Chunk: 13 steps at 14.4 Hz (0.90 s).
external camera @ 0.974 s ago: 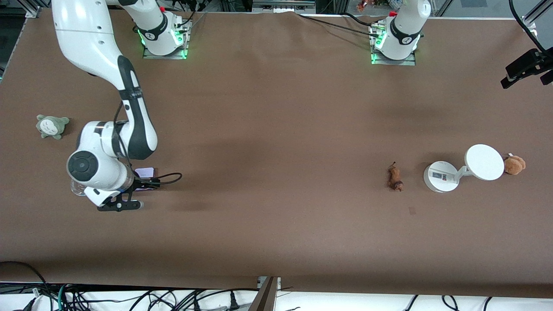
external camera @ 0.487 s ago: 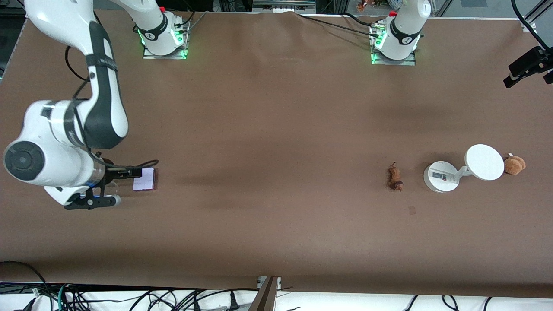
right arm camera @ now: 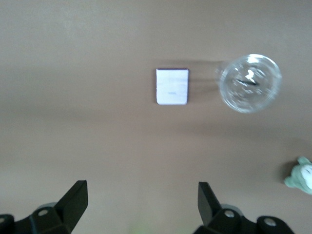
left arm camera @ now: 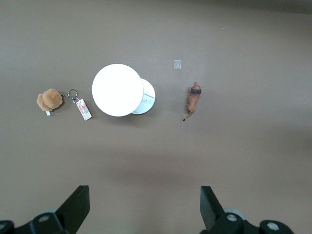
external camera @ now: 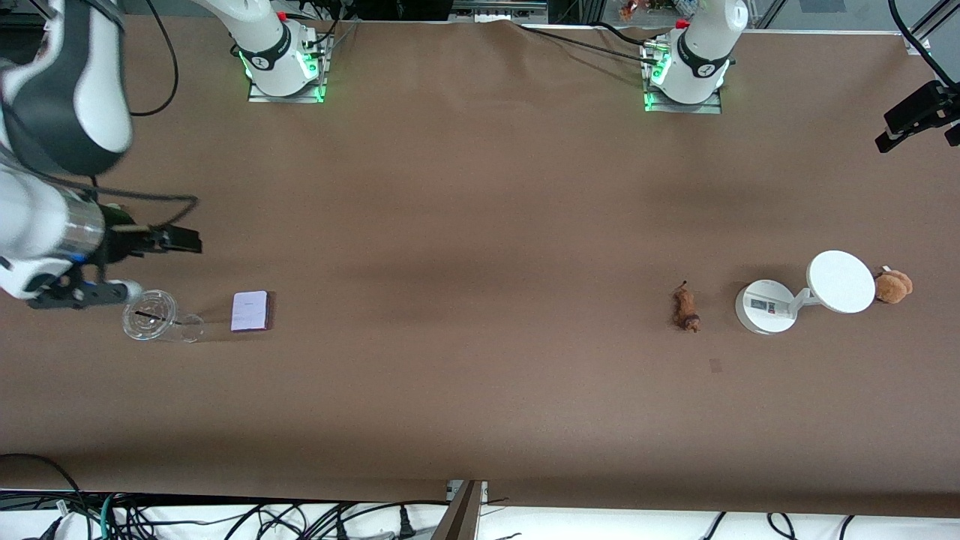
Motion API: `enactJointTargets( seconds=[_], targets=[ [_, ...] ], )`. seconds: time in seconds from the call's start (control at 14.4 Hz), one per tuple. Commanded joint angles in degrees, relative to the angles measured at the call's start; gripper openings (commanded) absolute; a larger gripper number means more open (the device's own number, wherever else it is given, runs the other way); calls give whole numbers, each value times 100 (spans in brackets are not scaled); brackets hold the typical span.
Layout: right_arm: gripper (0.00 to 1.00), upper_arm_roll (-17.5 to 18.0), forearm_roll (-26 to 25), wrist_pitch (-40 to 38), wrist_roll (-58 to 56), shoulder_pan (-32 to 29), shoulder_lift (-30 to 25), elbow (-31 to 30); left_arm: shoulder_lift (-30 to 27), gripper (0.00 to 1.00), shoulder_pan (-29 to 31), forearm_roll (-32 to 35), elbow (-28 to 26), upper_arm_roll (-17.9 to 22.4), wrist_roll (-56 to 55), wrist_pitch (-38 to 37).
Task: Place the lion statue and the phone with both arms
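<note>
The phone [external camera: 250, 310] lies flat on the brown table near the right arm's end and also shows in the right wrist view [right arm camera: 172, 86]. My right gripper [external camera: 176, 241] is open and empty, raised over the table beside the phone, its jaws wide apart in its wrist view [right arm camera: 140, 190]. The lion statue [external camera: 685, 307] lies on the table near the left arm's end and also shows in the left wrist view [left arm camera: 194, 99]. My left gripper [left arm camera: 145, 192] is open and empty, high over the table near the lion statue.
A clear plastic cup [external camera: 154, 319] lies beside the phone. A grey-green plush [right arm camera: 301, 176] sits near the cup. A white round-based device with a disc [external camera: 787, 296] and a brown plush [external camera: 892, 286] sit beside the lion statue.
The right gripper has risen off the phone and swung toward the right arm's end of the table, uncovering the clear cup. The phone stays flat on the table. The lion statue has not moved.
</note>
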Motion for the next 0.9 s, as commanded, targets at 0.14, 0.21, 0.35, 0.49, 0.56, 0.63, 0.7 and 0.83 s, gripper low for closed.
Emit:
enactJointTargets(
  seconds=[0.14,0.21,0.35,0.49,0.56,0.63,0.7,0.83],
  targets=[
    [100,1069,-576,-176,-4,-709,-1089,-910,77,100,92,12,131,-22,32,44],
    [100,1140,-628,-166,5,-763,-1169,-972,77,100,92,-5,131,-22,32,44],
    [100,1315,-663,-227,-30,-807,-1449,-1095,77,100,92,12,131,-31,23,44],
    [100,1474,-673,-193,-39,-1087,-1617,-1096,68,100,92,4,140,-31,23,44],
    [100,1475,-673,-175,-39,-1106,-1722,-1096,68,100,92,-14,140,-39,23,44],
    [100,1475,-681,-253,-57,-1115,-1802,-1087,68,100,92,-14,149,-57,14,44],
    [100,1466,-708,-306,-39,-1132,-1889,-1148,68,100,92,-14,140,-66,14,44],
    [100,1474,-743,-237,-57,-1273,-1855,-1201,68,100,92,-5,149,-66,14,44]
  ],
)
